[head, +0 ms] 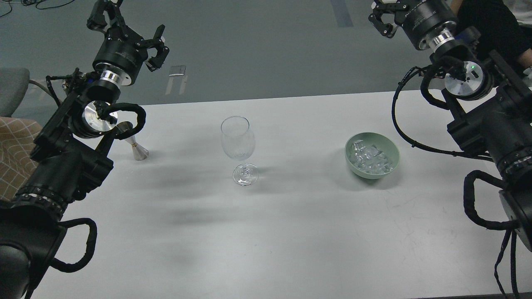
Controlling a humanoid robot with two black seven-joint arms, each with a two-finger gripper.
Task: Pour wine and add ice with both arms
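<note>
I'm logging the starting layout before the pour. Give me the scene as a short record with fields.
table: white table
centre: wine glass, upright, looks empty
right of glass: green bowl holding ice
left of glass: metal jigger, partly behind left arm
left gripper: open, raised, holding nothing
right gripper: raised, partly cut off, state unclear

Left gripper (132,28) fingers spread, raised; right gripper (380,18) raised.

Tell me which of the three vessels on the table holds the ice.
The green bowl on the right holds the ice. The wine glass in the middle and the metal measuring cup on the left hold no cubes.
</note>
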